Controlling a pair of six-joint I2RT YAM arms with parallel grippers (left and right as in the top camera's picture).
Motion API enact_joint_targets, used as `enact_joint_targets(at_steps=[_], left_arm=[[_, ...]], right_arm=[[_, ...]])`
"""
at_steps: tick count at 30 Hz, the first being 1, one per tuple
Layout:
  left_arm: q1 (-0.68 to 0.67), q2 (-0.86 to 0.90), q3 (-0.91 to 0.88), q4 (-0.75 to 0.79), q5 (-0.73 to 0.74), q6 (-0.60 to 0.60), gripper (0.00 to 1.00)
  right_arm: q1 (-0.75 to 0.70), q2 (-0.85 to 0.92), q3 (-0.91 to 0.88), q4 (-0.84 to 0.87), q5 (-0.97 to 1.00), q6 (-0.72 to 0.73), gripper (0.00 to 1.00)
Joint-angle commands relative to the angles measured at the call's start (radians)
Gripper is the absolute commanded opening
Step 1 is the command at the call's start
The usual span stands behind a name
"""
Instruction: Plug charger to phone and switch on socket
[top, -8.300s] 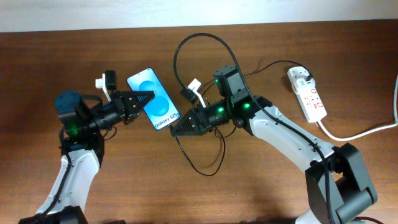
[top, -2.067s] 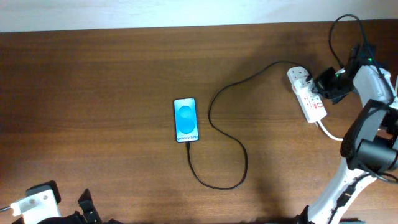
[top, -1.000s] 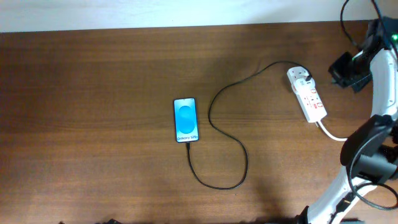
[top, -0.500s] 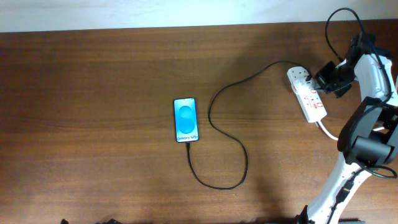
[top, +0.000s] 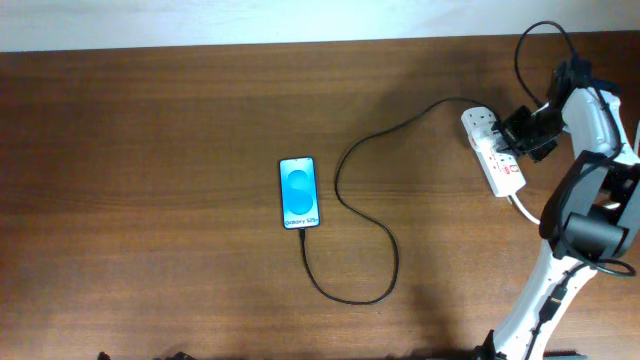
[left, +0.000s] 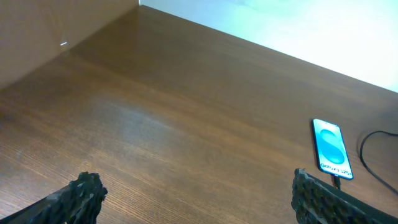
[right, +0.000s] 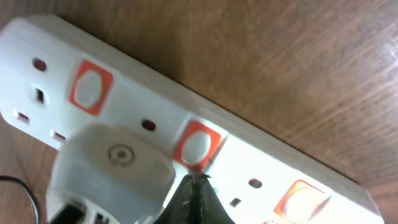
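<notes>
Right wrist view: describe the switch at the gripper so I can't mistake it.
On the long white power strip, find the pale plug block. The red-framed rocker switch beside it, middle of three, sits just above the shut right gripper tip.

right arm (top: 592, 112): white shells, black joints; black cable loop (top: 543, 24); left fingers (left: 85, 190): black, ridged

A dark brown wooden table (top: 150, 150) fills nearly the whole overhead view, its grain running left to right. Beyond the table's far edge lies a pale, whitish strip (top: 300, 20); wall or floor, I cannot tell. Soft, even light leaves a faint sheen on the table's wood (left: 155, 124) in the left wrist view.
</notes>
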Motion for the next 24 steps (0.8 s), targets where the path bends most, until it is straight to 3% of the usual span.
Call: enact_joint_targets(at_steps=[1,10,24], left_arm=[[-0.003,-0.008,-0.004,0.002,-0.014,0.013,1.00],[-0.003,-0.008,-0.004,0.002,-0.015,0.013,0.99],[-0.003,-0.008,-0.004,0.002,-0.015,0.013,0.99]], right_arm=[[-0.006,-0.119,0.009,0.009,0.067,-0.010,0.04],[-0.005,-0.105,-0.031,0.091,0.072,-0.010,0.04],[0.053,0.024,-0.048,0.086,0.046,-0.009,0.04]])
